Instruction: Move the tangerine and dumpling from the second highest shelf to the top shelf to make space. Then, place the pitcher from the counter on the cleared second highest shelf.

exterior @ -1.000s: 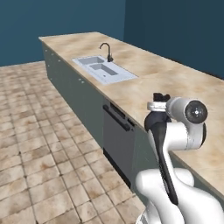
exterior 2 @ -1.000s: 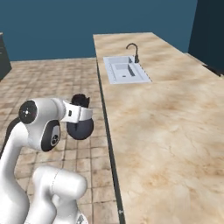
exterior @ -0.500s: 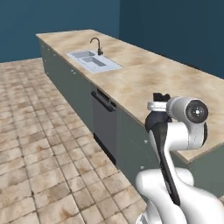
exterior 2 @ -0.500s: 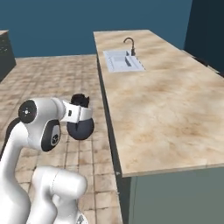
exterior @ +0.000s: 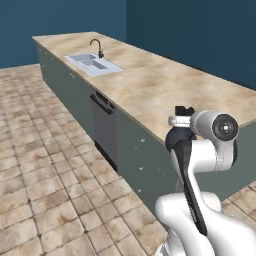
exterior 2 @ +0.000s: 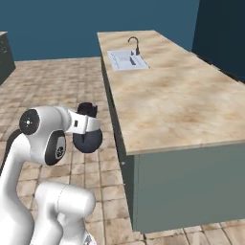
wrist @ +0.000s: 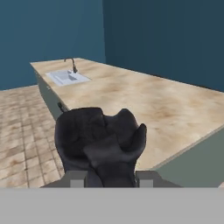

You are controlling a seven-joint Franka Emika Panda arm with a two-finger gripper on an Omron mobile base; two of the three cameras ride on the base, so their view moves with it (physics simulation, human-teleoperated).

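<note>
Left base view
Counter: the long beige counter (exterior: pixel 165 85) runs from far left to near right over dark green cabinets (exterior: pixel 145 160).
Sink: a grey sink (exterior: pixel 92 64) sits in the far end of the counter, with a dark bent tap (exterior: pixel 96 47) behind it. I cannot make out anything inside the sink.
Dishwasher: a darker panel with a black handle (exterior: pixel 102 125) is in the cabinet front.
Floor: brown tiles (exterior: pixel 45 180) cover the ground.
Arm: the white arm (exterior: pixel 210 145) stands low on the right, folded close to itself. It covers part of the cabinets.
Gripper: the top of the dark pitcher it holds pokes up behind the big white joint. The gripper is too small and hidden to tell if it is wide or narrow.

Right base view
Counter: its near end is close to the robot, and its right side is cut off by the edge.
Sink: far away at the top, small.
Arm: low on the left, bent, with the round dark pitcher it holds beside the counter's side.
Gripper: the dark top of the pitcher it holds peeks over the wrist; I cannot tell the jaws' state.

Hand view
Counter: stretches ahead and to the right.
Sink: far off on the left, with the tap.
Hard to see: the dark lumpy pitcher in the gripper blocks the middle, and the finger tips are not clear.
</note>
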